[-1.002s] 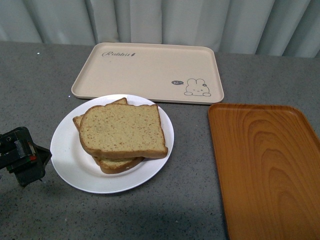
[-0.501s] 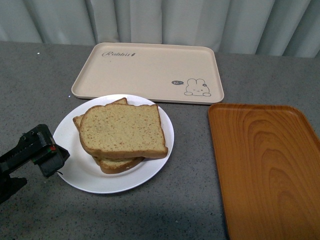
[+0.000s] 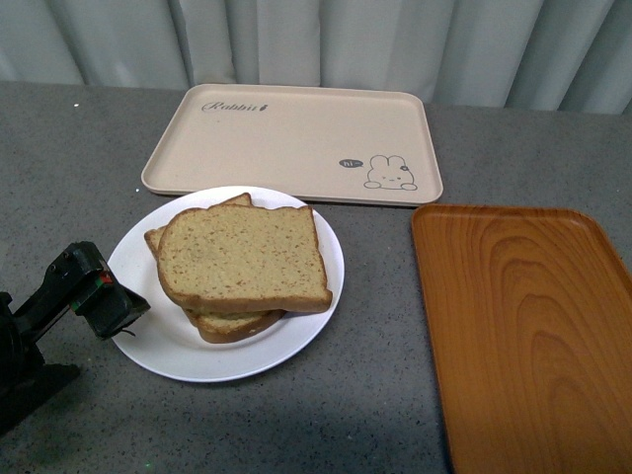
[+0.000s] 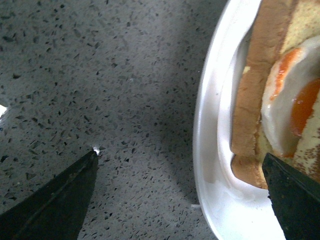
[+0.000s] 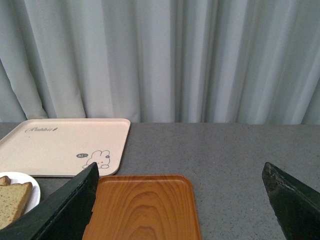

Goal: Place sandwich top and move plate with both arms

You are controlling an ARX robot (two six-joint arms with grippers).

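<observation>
The sandwich top [image 3: 242,257], a tan speckled bread slice, lies flat on a stack of bread on the white plate [image 3: 148,341]. My left gripper [image 3: 111,301] hovers at the plate's left rim, open and empty. In the left wrist view the gripper [image 4: 179,157] straddles the plate rim [image 4: 207,125], one finger [image 4: 55,200] over the table and the other over the bread. A lower slice with a fried egg [image 4: 292,100] shows there. My right gripper [image 5: 180,165] is open, held above the table with nothing between its fingers. It does not show in the front view.
A beige rabbit-printed tray [image 3: 286,143] lies behind the plate. An orange wood-grain tray [image 3: 523,326] lies to the right. Grey speckled tabletop [image 3: 375,395] surrounds them, and a pale curtain [image 5: 160,60] hangs at the back edge.
My left gripper has moved right, from beside the plate to over its left rim. The bread and plate have not moved.
</observation>
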